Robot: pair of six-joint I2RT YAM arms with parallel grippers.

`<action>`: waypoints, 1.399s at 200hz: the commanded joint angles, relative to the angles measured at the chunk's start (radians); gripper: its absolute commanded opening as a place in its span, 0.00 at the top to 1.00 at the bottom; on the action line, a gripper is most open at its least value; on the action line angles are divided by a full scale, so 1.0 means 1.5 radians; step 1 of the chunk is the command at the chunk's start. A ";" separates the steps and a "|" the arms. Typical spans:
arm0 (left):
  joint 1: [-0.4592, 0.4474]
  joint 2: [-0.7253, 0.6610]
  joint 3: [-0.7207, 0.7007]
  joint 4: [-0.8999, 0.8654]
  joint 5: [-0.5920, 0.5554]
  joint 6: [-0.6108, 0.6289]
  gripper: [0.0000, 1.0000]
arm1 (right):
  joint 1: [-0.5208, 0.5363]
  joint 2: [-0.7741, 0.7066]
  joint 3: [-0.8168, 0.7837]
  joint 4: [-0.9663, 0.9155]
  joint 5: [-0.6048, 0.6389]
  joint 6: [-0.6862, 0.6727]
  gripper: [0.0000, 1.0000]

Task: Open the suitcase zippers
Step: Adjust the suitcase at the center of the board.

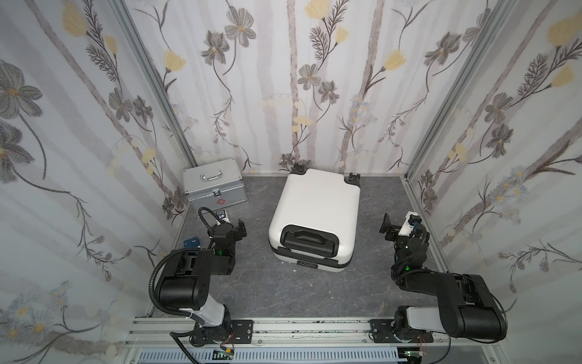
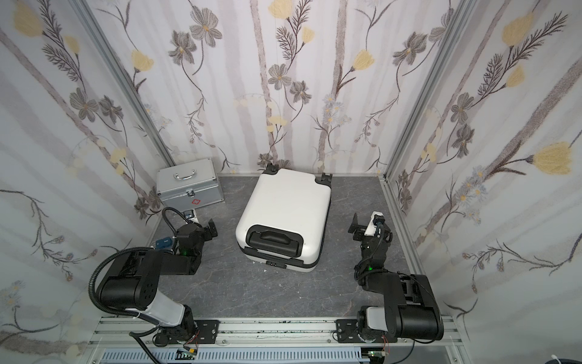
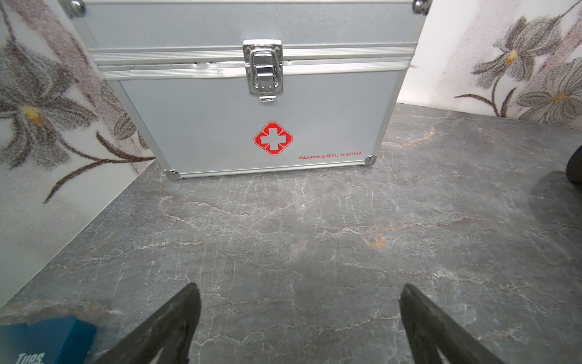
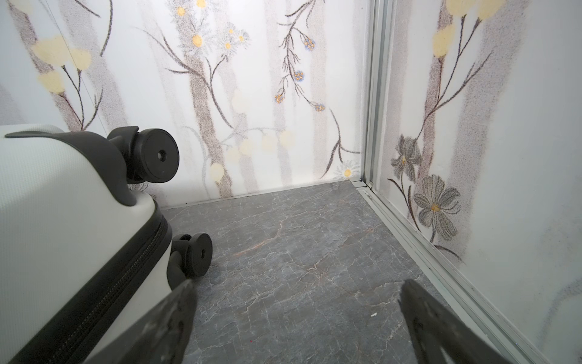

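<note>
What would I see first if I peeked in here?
A shiny white suitcase lies flat in the middle of the grey floor. A silver case with a red cross stands in the back corner on the robot's left, and flowery walls rise all around.

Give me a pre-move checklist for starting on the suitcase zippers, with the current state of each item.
1. left gripper open and empty: ok.
2. right gripper open and empty: ok.
3. suitcase lying flat on the table, clear of both arms: ok.
4. zippers closed along the side in the right wrist view: ok, not yet opened.
5. Pulls located: cannot tell; a small dark fitting sits on the near seam below the handle recess.
6. left gripper aimed at the suitcase: not ok; it faces the silver case.
</note>
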State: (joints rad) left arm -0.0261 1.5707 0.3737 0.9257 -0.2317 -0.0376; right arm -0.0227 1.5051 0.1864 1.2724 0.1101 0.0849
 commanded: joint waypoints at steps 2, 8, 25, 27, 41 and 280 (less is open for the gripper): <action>0.001 -0.002 0.000 0.011 0.004 -0.010 0.00 | 0.000 0.003 0.003 0.023 0.007 -0.002 0.00; 0.001 -0.002 0.000 0.011 0.005 -0.010 0.00 | 0.000 0.002 0.003 0.024 0.007 -0.002 0.00; 0.001 -0.003 0.000 0.011 0.005 -0.010 0.00 | 0.000 0.003 0.004 0.023 0.007 -0.002 0.00; 0.001 -0.003 0.000 0.011 0.005 -0.010 0.00 | 0.000 0.002 0.004 0.023 0.007 -0.002 0.00; 0.001 -0.004 -0.001 0.011 0.006 -0.011 0.00 | 0.000 0.001 0.002 0.025 0.007 -0.002 0.00; -0.141 -0.294 0.361 -0.833 0.665 -0.376 0.22 | 0.261 -0.261 0.367 -0.859 -0.232 0.570 0.01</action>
State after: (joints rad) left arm -0.2203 1.1133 0.9321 -0.3042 0.6785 -0.5110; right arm 0.3664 1.0725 0.7288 -0.0429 -0.1898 0.8795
